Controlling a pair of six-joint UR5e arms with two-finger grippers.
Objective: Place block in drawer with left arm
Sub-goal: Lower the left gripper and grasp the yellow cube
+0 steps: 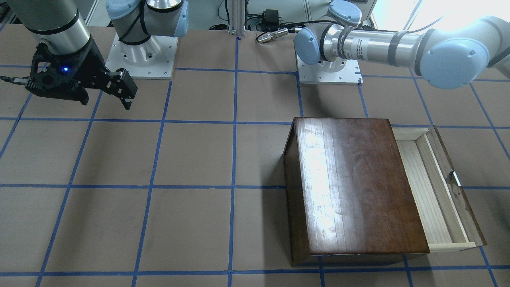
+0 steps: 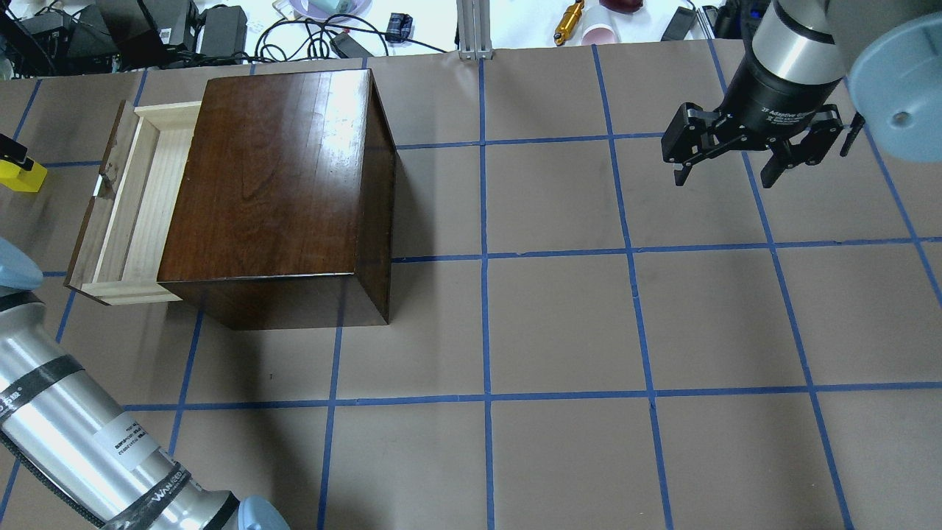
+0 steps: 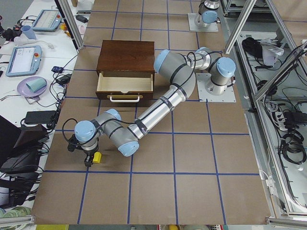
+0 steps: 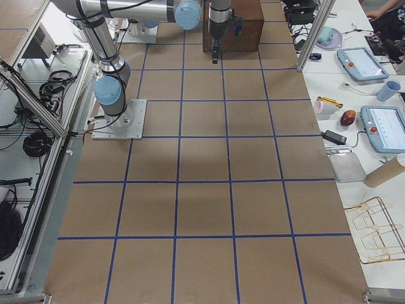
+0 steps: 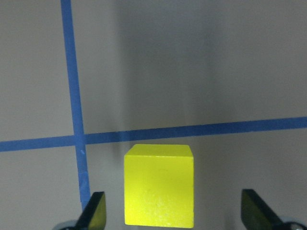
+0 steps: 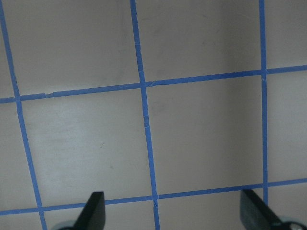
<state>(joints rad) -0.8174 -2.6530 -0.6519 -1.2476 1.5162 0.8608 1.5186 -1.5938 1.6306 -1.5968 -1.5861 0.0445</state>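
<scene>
The yellow block [image 5: 159, 184] sits on the brown table between the two fingers of my left gripper [image 5: 175, 213]. The gripper is open, with a gap on each side of the block. In the overhead view the block [image 2: 20, 177] lies at the far left edge, left of the open drawer [image 2: 129, 213]. The exterior left view shows the left gripper [image 3: 89, 159] low over the block [image 3: 97, 157], well in front of the drawer [image 3: 124, 82]. The drawer looks empty. My right gripper [image 2: 725, 180] is open and empty, held above the table far from the box.
The dark-brown wooden box [image 2: 272, 177] stands on the table with its drawer pulled out toward the robot's left end. Blue tape lines grid the table. Cables, tablets and cups lie beyond the far edge [image 2: 338, 29]. The arm bases [image 1: 139, 52] stand at the robot's side.
</scene>
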